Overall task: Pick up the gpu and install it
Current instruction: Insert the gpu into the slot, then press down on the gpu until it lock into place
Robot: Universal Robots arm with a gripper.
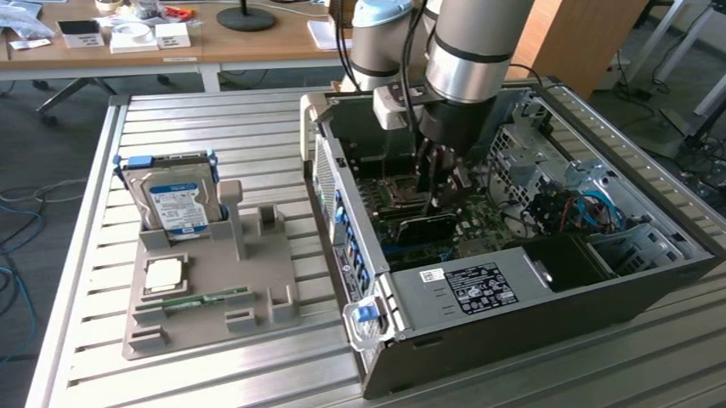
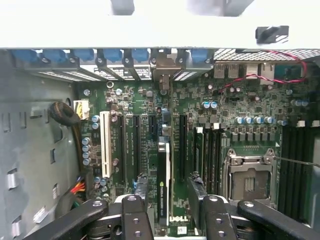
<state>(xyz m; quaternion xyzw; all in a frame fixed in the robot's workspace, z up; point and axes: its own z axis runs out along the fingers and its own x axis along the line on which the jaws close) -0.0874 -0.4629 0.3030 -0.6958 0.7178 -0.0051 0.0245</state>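
gpu [image 2: 164, 175] is standing on edge in a motherboard [image 2: 200, 125] slot inside the open PC case [image 1: 635, 280], seen edge-on in the wrist view with its bracket end toward the rear slot covers. Gripper [image 2: 169, 200] is straddling it: one finger [image 2: 141, 192] on each side of the card, jaws part open, visible gap between each pad and the card, so nothing is gripped. In the exterior view the gripper [image 1: 437, 204] hangs straight down into the case, just above the card's black shroud [image 1: 426, 228]; the arm leaves most of the shroud in view, and whether the card's fully seated in the slot can't be made out. On the grey fixture tray [image 1: 193, 314] at the exterior view's left: hard drive [image 1: 176, 204] upright in its holder, memory stick [image 1: 199, 299] lying flat.
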